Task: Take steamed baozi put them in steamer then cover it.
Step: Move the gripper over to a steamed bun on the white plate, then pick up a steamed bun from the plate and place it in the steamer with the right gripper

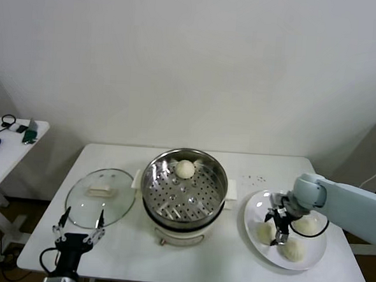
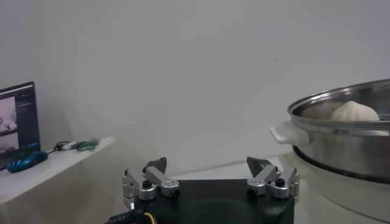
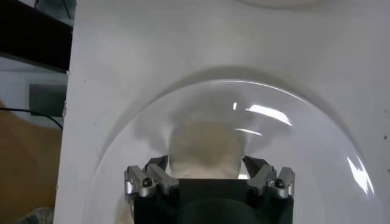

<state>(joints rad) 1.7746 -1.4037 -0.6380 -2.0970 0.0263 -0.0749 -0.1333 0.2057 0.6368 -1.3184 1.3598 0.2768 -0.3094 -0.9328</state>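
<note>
1. Right gripper is low over the white plate, fingers straddling one bun. The jaws stand wide open on either side of it; whether the pads already press the dough I cannot tell. Two more buns lie just beside the gripper on the same plate.
2. Left gripper is parked near the table's front edge, jaws wide apart, nothing between them. The glass lid lies flat on the table just beyond it, well apart from the working arm.
3. The steamer sits across from the right gripper toward the table's middle, with one bun already at its far side.
4. Risks, as I judge them: the bun is soft and smooth, so a hard squeeze could dent it or squirt it sideways; a light squeeze could let it slip on the lift. The glossy plate gives little friction, so an off-centre close may shove the bun into its neighbours.
5. Materials: buns pale, domed, matte dough. Steamer basket shiny steel with a perforated floor, on a white base with side handles. Lid clear glass, metal rim, cream bar handle.
</note>
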